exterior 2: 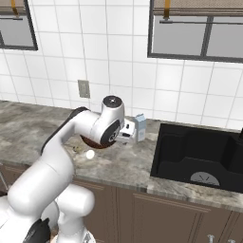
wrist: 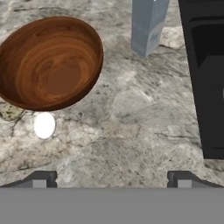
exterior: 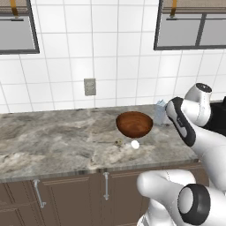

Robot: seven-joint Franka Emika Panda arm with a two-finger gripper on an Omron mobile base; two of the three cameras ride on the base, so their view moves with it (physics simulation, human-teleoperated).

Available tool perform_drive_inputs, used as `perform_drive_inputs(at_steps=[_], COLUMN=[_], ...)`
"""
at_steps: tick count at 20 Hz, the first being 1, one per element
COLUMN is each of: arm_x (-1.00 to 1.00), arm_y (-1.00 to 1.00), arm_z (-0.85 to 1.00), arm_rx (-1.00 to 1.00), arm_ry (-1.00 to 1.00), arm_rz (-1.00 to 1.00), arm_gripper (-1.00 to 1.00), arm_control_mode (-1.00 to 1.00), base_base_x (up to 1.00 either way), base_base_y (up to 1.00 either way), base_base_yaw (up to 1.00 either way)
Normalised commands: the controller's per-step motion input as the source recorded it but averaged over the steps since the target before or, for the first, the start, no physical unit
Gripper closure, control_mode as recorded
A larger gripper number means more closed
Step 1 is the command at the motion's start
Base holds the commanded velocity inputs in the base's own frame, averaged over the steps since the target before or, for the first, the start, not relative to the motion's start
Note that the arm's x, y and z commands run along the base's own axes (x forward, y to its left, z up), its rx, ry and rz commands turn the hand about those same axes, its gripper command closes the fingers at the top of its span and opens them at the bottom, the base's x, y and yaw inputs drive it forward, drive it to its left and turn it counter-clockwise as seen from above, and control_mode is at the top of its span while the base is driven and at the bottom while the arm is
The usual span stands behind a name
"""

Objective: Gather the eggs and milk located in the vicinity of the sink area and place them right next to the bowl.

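While jaws spread wide, empty, milk carton (wrist: 148,24) stands upright; egg (wrist: 44,124) just beside bowl (wrist: 52,61)

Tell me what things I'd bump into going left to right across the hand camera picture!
Speckled egg → white egg → wooden bowl → milk carton → black sink.

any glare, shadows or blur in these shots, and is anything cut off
Left base view: flat even light, a soft sheen on the bowl, and the arm hides a bit of the milk. Right base view: the sink is near-black with little detail. Hand view: sharp, a faint shadow under the egg, the milk's top cropped by the frame edge.
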Motion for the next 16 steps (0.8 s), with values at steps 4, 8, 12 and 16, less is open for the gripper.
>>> perform_drive_inputs(at_steps=[4, 8, 12, 16], arm_x=[0.31, 0.37, 0.36, 0.35], arm_y=[-0.10, -0.09, -0.14, -0.29], arm_z=[0.12, 0.19, 0.23, 0.07], arm_rx=[0.00, 0.00, 0.00, 0.00], arm_ry=[0.00, 0.02, 0.05, 0.01], arm_rz=[0.00, 0.00, 0.00, 0.04], arm_gripper=[-1.00, -1.00, -1.00, -1.00], arm_control_mode=[-1.00, -1.00, -1.00, -1.00], base_base_x=[0.00, 0.00, 0.00, 0.00], base_base_y=[0.00, 0.00, 0.00, 0.00], base_base_yaw=[0.00, 0.00, 0.00, 0.00])
